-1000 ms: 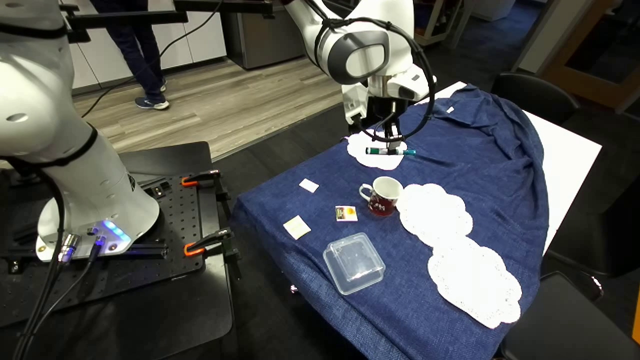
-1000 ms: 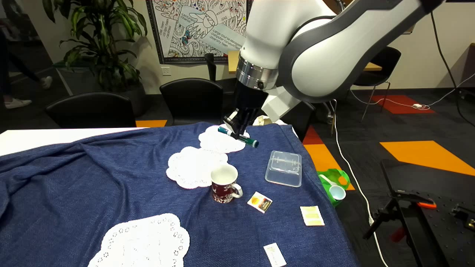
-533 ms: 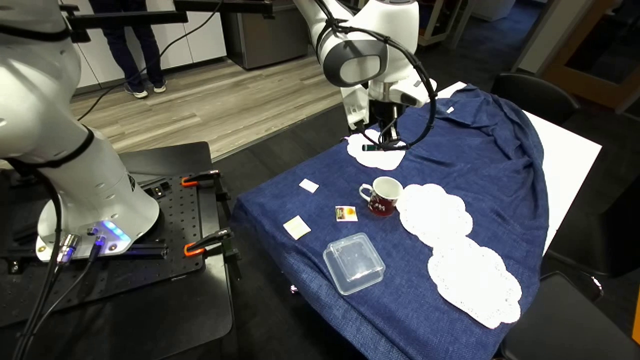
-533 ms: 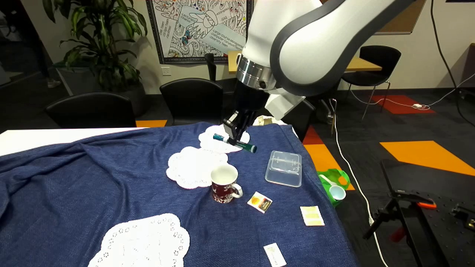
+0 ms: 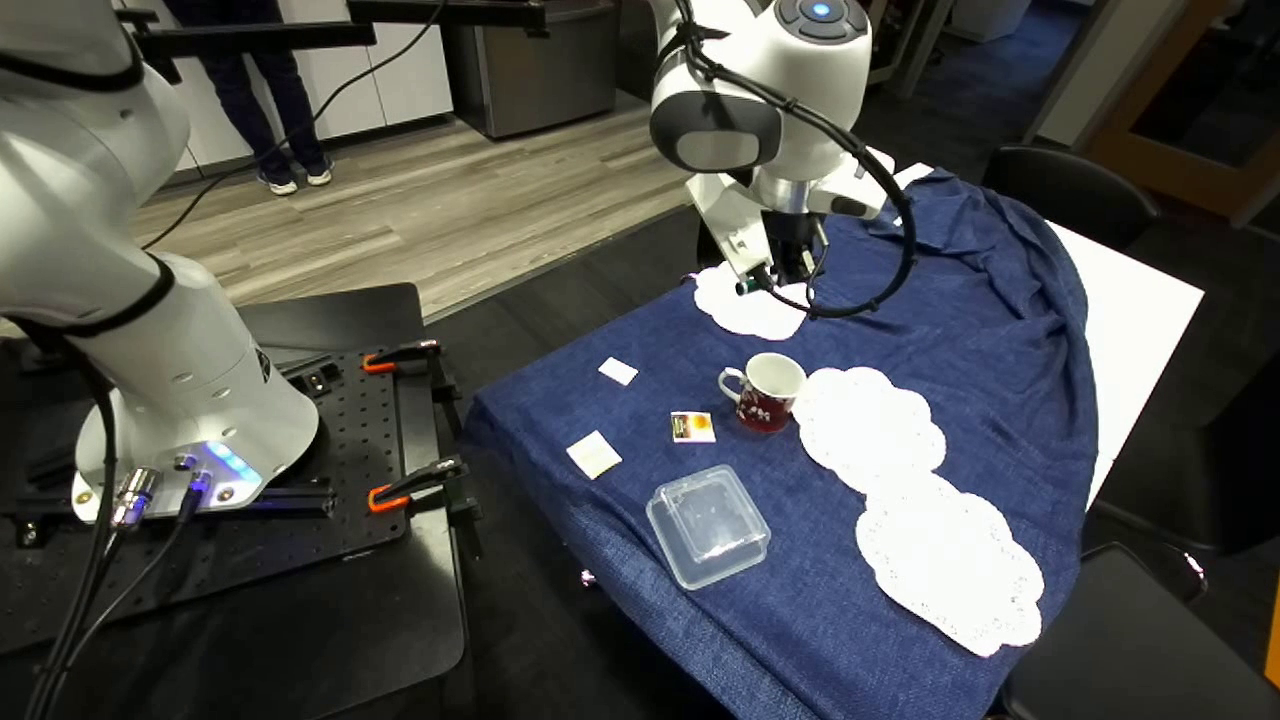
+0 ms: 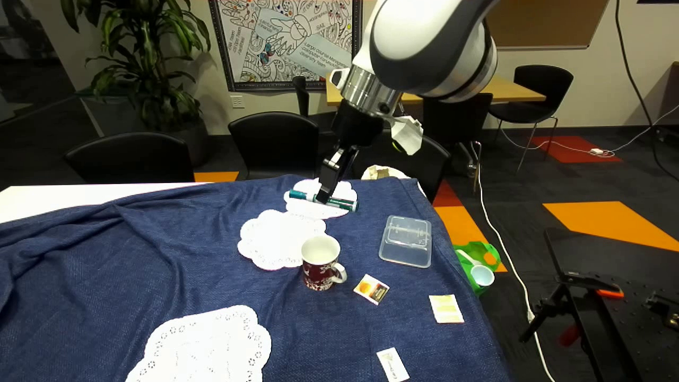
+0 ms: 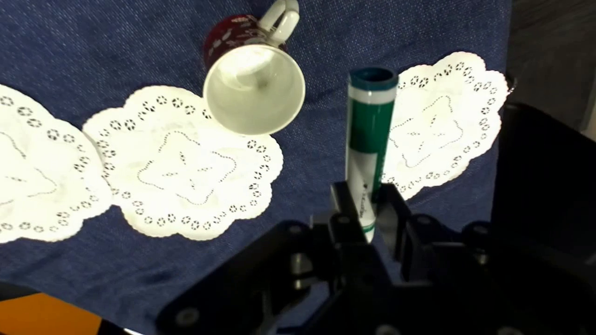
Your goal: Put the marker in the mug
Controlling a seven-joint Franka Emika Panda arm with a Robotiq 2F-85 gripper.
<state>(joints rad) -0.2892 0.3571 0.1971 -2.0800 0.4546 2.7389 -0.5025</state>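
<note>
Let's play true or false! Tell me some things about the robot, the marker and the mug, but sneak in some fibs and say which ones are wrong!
1. The robot's jaws are holding the green marker. True.
2. The red patterned mug stands upright on the blue tablecloth. True.
3. The marker is inside the mug. False: the jaws hold it up outside the mug.
4. A clear plastic container sits on the tablecloth too. True.
5. The mug is black inside. False: it is white inside.
</note>
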